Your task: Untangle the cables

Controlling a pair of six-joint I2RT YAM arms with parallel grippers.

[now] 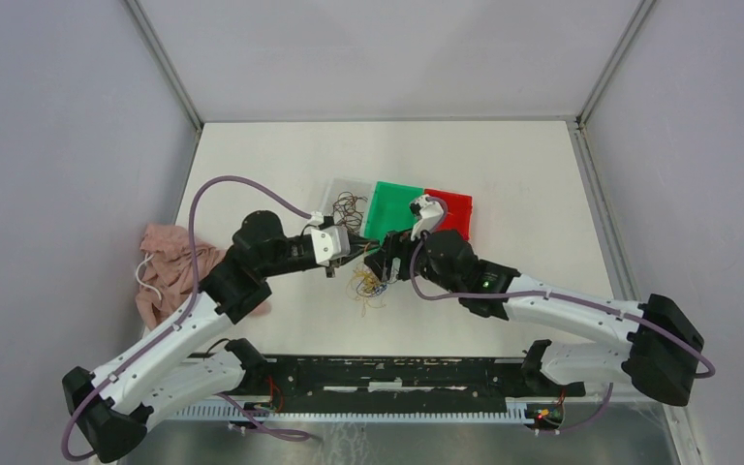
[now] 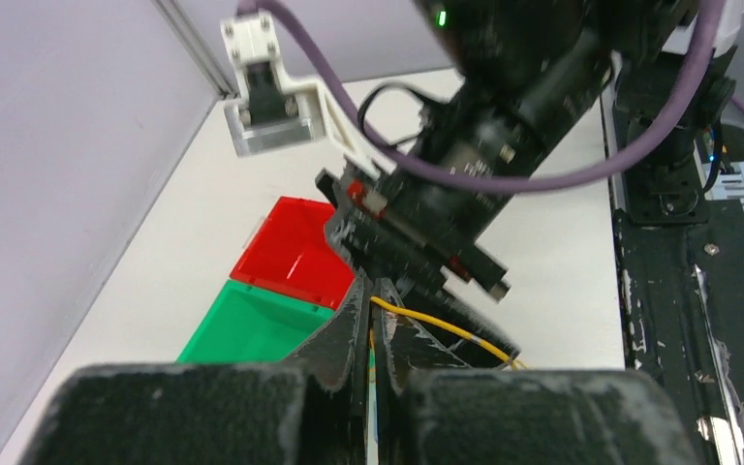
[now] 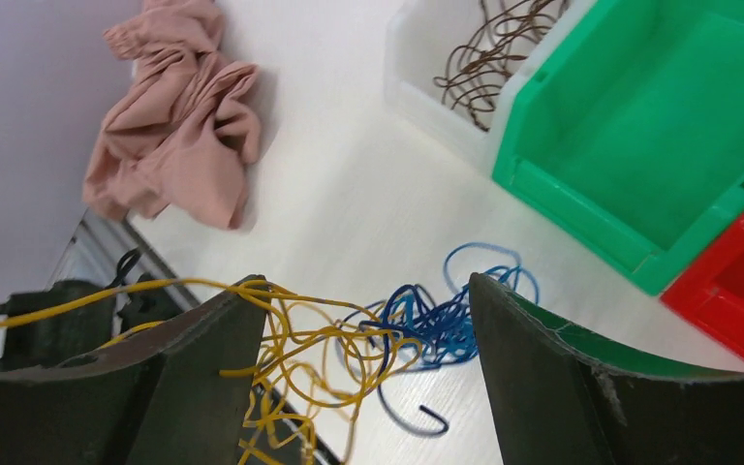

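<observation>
A tangle of yellow cables and blue cables lies on the table, small in the top view. Brown cables lie in a clear white bin. My left gripper is shut on a yellow cable, which runs taut from its fingertips to the right; in the top view its fingertips are just behind the tangle. My right gripper is open wide above the tangle, a yellow strand crossing its left finger. In the top view it faces the left gripper.
A green bin and a red bin stand next to the white bin behind the grippers. A pink cloth lies at the table's left, under the left arm. The black base rail runs along the near edge.
</observation>
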